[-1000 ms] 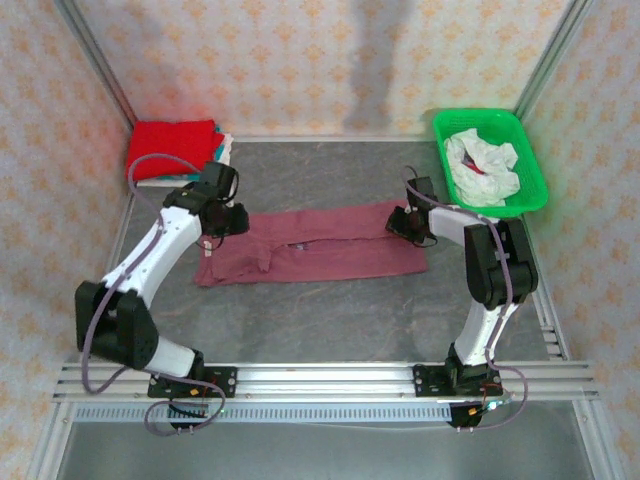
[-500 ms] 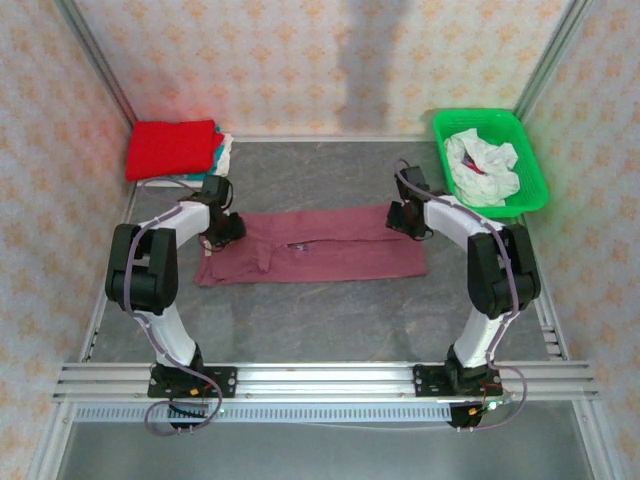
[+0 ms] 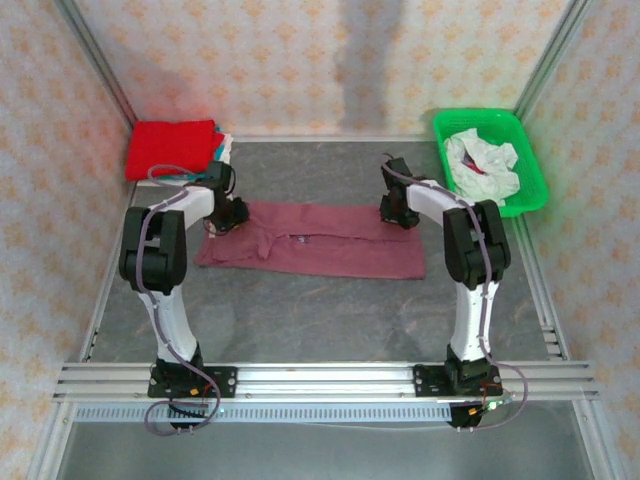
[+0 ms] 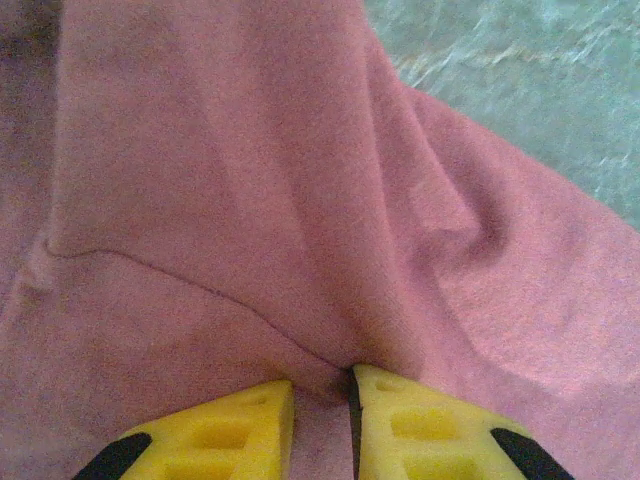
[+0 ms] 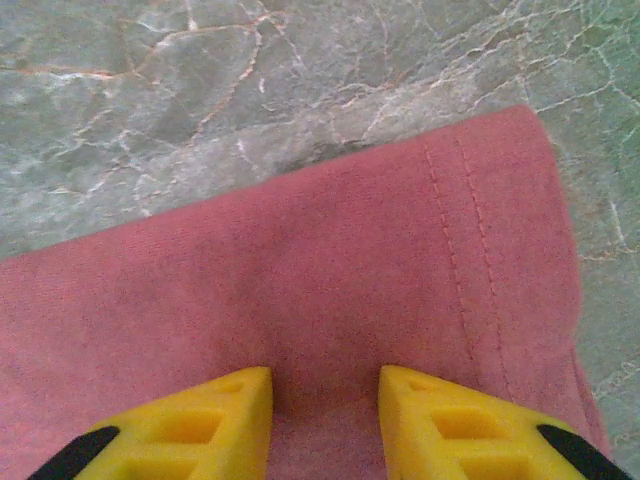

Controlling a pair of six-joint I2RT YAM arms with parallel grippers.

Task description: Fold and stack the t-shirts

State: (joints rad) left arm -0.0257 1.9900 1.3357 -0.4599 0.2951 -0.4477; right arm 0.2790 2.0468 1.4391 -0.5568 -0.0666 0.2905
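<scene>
The maroon t-shirt (image 3: 320,240) lies as a long wrinkled strip across mid-frame; red t-shirt (image 3: 172,148) sits folded at upper left; white t-shirt (image 3: 480,165) lies crumpled at upper right.

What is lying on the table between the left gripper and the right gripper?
The maroon t-shirt, laid out as a long strip, spans from the left gripper to the right gripper in the top view.
</scene>
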